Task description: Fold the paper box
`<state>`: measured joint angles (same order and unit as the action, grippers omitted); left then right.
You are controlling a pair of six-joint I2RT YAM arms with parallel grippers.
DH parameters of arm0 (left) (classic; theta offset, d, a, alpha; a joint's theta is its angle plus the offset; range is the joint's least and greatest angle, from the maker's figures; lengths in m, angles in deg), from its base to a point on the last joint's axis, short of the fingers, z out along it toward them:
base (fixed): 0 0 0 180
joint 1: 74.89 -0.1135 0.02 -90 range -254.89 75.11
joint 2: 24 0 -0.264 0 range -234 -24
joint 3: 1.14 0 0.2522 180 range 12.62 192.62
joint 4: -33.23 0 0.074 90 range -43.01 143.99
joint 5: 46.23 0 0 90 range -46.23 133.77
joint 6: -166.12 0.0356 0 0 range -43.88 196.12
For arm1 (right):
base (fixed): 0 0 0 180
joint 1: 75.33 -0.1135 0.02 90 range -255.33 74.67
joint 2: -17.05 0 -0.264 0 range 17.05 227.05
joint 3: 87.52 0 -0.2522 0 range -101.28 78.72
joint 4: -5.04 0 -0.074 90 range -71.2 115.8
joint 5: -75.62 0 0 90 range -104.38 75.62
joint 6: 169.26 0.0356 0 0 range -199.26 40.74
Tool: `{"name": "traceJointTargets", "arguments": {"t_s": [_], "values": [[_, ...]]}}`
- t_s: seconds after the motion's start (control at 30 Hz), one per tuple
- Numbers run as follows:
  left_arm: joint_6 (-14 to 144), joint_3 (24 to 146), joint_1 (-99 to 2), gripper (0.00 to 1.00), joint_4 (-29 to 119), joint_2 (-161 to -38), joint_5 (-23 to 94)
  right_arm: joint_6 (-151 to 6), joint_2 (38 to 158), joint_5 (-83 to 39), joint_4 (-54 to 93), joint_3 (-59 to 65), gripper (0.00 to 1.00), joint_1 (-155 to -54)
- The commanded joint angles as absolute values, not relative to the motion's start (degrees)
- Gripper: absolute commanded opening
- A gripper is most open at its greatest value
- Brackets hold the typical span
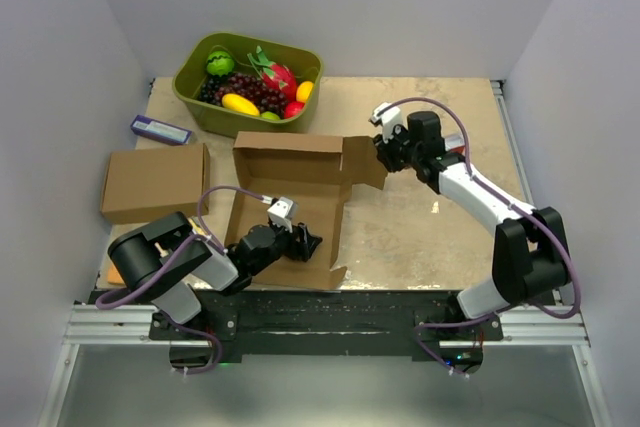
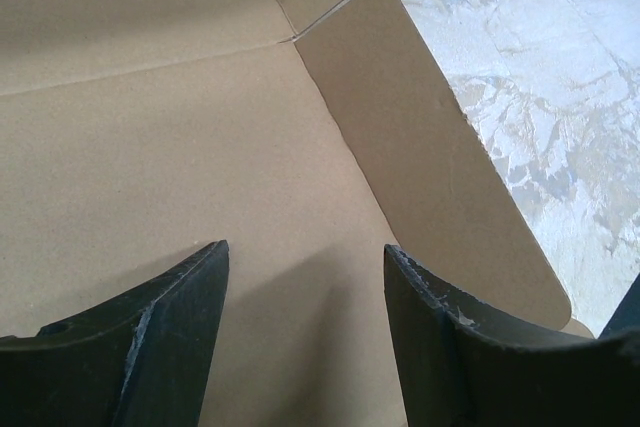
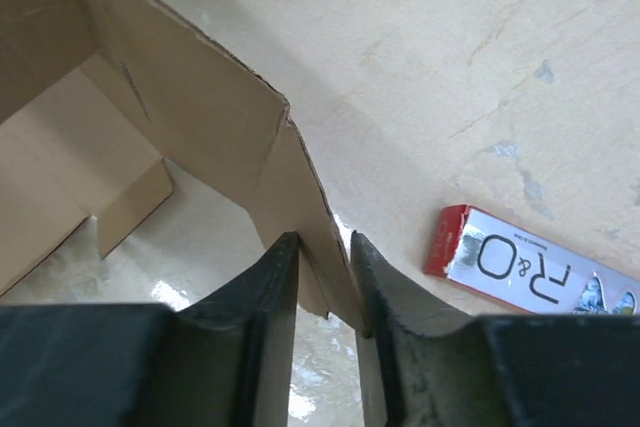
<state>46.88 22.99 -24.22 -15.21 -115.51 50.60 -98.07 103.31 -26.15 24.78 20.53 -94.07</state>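
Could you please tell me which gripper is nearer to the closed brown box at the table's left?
Left. The left gripper sits over the open paper box, just right of the closed brown box; the right gripper is farther right, at the paper box's right flap.

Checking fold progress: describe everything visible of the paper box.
The paper box is plain brown creased cardboard, lying open and half-formed on the table: base flat, far wall raised, plus a rounded side flap. Its far-right corner flap stands between the right gripper's slightly parted fingers; the open left gripper is over the base.
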Motion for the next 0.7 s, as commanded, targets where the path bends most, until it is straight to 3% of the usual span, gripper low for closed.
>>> {"name": "traceJointTargets", "arguments": {"t_s": [0.0,0.2,0.67], "values": [[45.97,21.15,-24.09,0.68,-10.76,-116.99,51.59,-98.69,103.62,-21.25,20.92,19.4,0.37,-91.94],[45.8,21.15,-24.09,0.67,-10.76,-116.9,51.59,-98.42,105.03,-18.52,19.07,18.78,0.46,-91.33],[45.71,21.76,-23.74,0.67,-10.32,-117.08,51.68,-94.91,108.63,-18.6,14.41,15.18,0.49,-91.24]]}}
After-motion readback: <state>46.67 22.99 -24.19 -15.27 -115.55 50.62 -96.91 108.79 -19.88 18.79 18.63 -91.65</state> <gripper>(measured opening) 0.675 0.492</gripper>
